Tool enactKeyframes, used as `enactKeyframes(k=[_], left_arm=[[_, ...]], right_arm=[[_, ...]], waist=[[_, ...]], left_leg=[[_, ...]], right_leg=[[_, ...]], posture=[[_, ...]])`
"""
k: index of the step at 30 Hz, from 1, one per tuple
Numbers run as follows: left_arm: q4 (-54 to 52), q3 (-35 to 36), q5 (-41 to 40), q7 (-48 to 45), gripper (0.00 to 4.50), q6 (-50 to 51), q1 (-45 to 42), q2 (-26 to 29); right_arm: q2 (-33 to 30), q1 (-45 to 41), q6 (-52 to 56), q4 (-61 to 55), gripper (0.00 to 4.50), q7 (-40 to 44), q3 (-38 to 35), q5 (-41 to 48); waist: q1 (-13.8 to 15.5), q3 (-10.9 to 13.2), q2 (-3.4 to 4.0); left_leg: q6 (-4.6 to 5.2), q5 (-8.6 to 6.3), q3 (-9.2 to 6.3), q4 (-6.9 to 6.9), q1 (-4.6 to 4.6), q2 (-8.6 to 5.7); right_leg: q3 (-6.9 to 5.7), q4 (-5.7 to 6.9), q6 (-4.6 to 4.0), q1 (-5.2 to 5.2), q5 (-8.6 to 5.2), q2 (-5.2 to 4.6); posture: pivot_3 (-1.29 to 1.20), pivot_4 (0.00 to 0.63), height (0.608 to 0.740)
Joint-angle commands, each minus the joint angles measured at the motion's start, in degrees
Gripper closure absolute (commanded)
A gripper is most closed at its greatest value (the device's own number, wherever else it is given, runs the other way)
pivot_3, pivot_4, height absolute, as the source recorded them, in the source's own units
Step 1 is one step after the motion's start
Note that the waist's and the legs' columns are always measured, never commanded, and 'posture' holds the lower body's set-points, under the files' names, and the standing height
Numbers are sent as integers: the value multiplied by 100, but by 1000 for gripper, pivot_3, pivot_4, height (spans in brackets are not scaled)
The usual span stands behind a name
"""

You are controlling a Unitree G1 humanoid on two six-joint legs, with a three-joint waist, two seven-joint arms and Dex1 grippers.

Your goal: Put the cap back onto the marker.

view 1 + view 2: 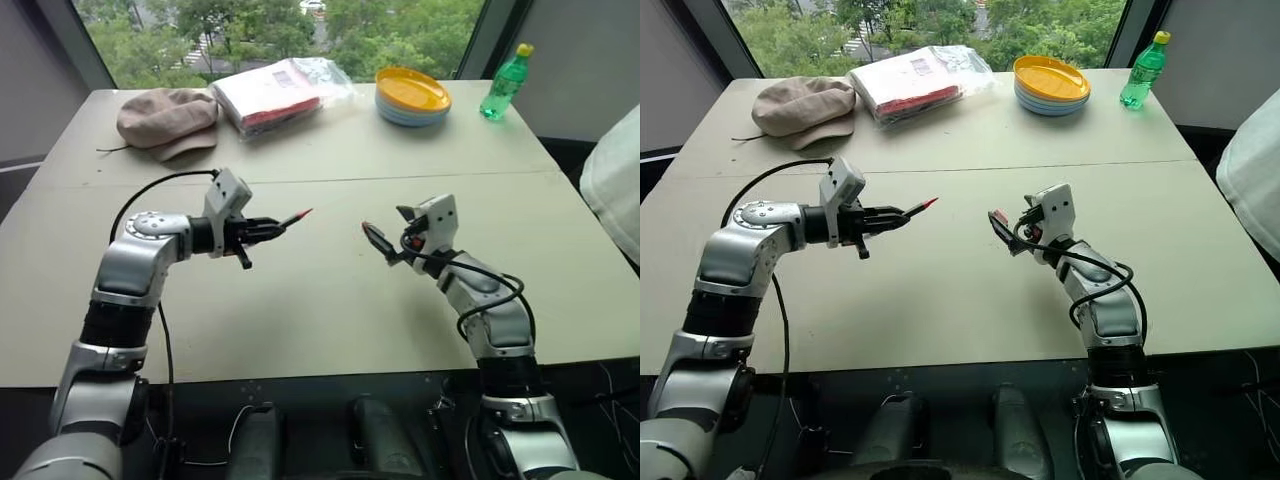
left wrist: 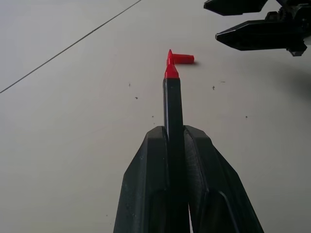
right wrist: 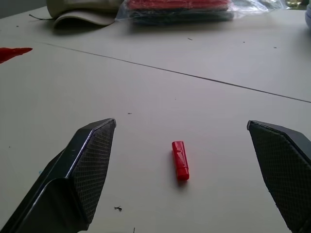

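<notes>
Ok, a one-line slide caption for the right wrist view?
Open right gripper lines up on the red cap lying on the table.

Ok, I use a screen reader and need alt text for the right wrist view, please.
A small red cap lies on the pale table, between the wide-open fingers of the right claw, untouched. The marker's red tip pokes in at one edge; a beige hat and a wrapped packet sit at the table's far end.
</notes>
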Motion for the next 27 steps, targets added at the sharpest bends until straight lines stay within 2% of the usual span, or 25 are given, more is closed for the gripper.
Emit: enactKeyframes(k=[1,18,27], left_arm=[[-349,170,-202,72,4499,94,19,179],[-745,175,-489,364,4499,246,223,510],[-872,170,-559,543,4499,198,346,552]], right_arm=[[103,-124,-332,215,0,-47,36,-83],[209,-1265,-1774,3172,0,180,301,-685],[-10,-1333,-1960,3554,0,253,464,-1021]], waist=[[5,0,0],[-40,1,1],[-123,0,1]], left_leg=[[0,0,0,0,0,0],[0,0,2,-1,1,0],[0,0,1,0,3,0]], right_leg=[[0,0,0,0,0,-1],[2,0,-1,-1,0,0],[3,4,-1,0,1,-2]], posture=[[0,150,740],[0,150,740],[0,150,740]])
